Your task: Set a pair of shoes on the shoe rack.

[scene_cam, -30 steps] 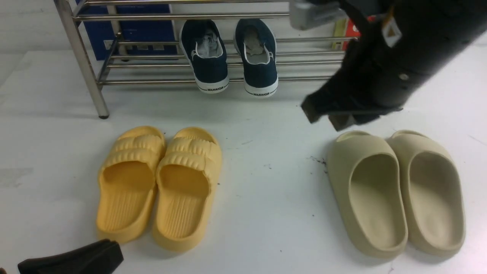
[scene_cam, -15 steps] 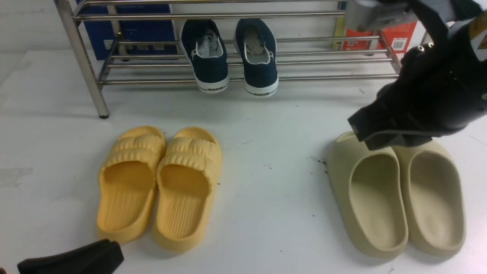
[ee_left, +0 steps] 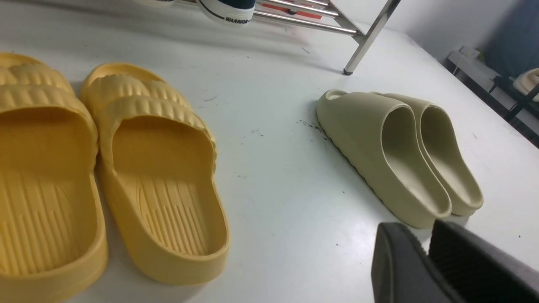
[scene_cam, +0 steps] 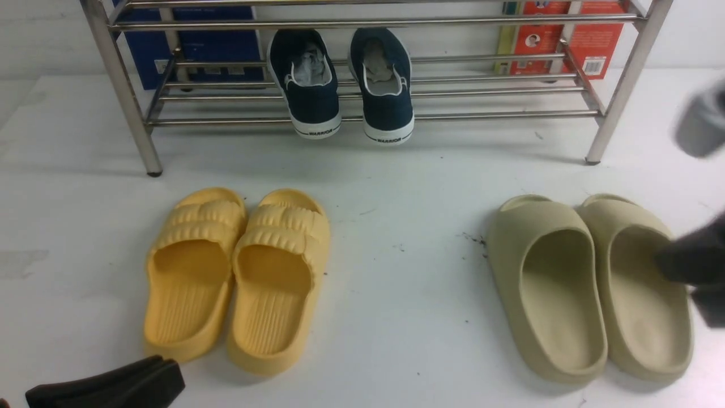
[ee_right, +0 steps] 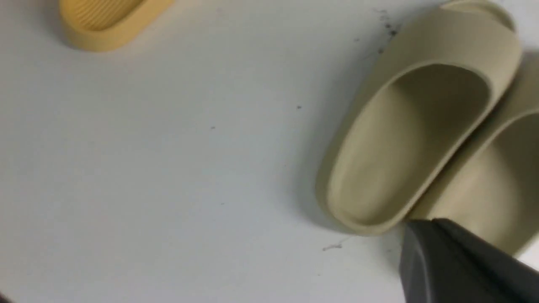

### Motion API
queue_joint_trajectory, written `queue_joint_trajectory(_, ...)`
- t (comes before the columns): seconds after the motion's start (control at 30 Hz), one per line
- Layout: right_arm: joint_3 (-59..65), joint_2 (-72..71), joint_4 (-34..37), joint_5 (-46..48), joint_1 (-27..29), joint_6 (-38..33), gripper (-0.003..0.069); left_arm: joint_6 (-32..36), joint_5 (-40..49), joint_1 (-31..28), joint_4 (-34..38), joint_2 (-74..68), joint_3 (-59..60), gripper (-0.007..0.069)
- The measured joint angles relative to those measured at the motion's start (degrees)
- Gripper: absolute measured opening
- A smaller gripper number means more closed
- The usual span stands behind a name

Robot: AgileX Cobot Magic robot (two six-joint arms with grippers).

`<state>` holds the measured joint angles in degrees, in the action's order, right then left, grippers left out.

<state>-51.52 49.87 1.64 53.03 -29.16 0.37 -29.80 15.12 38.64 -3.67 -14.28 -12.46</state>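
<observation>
The two navy shoes, left shoe (scene_cam: 308,90) and right shoe (scene_cam: 386,93), rest side by side on the lower tubes of the steel shoe rack (scene_cam: 122,85), white heels toward me and hanging over the front tube. Both heels (ee_left: 229,8) and a rack leg (ee_left: 370,38) show in the left wrist view. My left gripper (scene_cam: 107,388) is low at the front left, part open and empty, as the left wrist view (ee_left: 425,235) shows. My right gripper (scene_cam: 694,277) is blurred at the right edge over the right beige slide, shut and empty, also in the right wrist view (ee_right: 425,225).
Yellow ribbed slides (scene_cam: 238,277) lie front left on the white table. Beige foam slides (scene_cam: 589,289) lie front right. A blue box (scene_cam: 192,51) and a red box (scene_cam: 566,45) stand behind the rack.
My right arm has drawn back from in front of the rack, moving right and toward me to the frame's right edge. The navy shoes stay on the rack. The left gripper has not moved.
</observation>
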Motion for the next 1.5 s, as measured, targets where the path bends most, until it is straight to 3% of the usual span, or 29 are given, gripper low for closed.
queue_joint_trajectory(0.03, 1.05, -0.9, 0.0, -0.76, 0.0, -0.37, -0.0003, 0.0, 0.0, 0.0, 0.0, 0.0, 0.0, 0.013)
queue_joint_trajectory(0.07, 9.64, -8.02, 0.0, -6.98, 5.33, -2.97, -0.0003, 0.0, 0.0, 0.0, 0.0, 0.0, 0.0, 0.0132)
queue_joint_trajectory(0.2, 28.93, -25.15, 0.01, -23.18, 15.21, -5.84, -0.0003, 0.0, 0.0, 0.0, 0.0, 0.0, 0.0, 0.0134)
queue_joint_trajectory(0.43, 48.28, -48.29, 1.31, -31.91, 25.38, -6.45, -0.0003, 0.0, 0.0, 0.0, 0.0, 0.0, 0.0, 0.0144)
queue_joint_trajectory(0.8, 52.47, -50.43, 1.49, -31.23, 26.84, -1.92, -0.0003, 0.0, 0.0, 0.0, 0.0, 0.0, 0.0, 0.0154)
queue_joint_trajectory(1.5, 52.47, -50.43, 1.54, -31.16, 26.84, -1.49, 0.0008, 0.0, 0.0, 0.0, -0.49, 0.0, 0.0, 0.0164)
